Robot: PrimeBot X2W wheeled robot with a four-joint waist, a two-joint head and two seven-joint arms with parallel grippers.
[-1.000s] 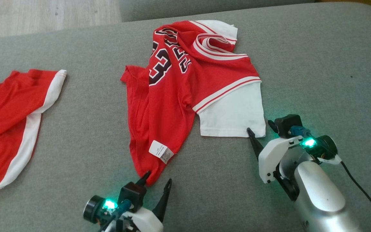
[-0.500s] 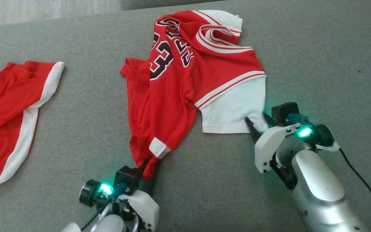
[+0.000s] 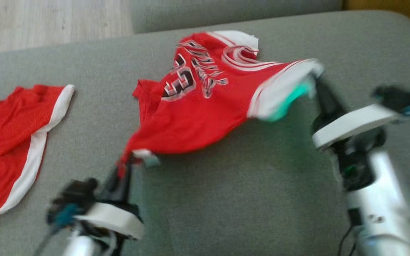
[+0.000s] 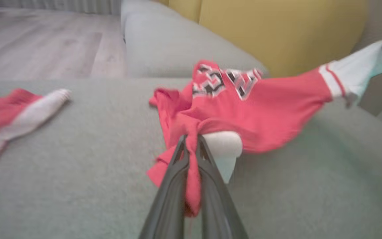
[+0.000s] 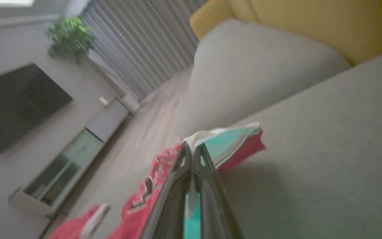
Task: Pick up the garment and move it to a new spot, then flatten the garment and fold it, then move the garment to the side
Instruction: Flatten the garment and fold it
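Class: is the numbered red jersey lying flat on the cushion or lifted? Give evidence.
Partly lifted: the jersey hangs between the left gripper, shut on its red hem, and the right gripper, shut on its white edge.

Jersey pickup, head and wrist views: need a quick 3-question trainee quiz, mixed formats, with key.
1. True or false: the left gripper and the right gripper are both shut on the jersey.
2. Which part of the jersey does the right gripper pinch? A) its white part B) its black number C) its care label
3. Fill in: in the head view, the other red garment lies to the jersey's ____.
Key: 1 true; 2 A; 3 left.
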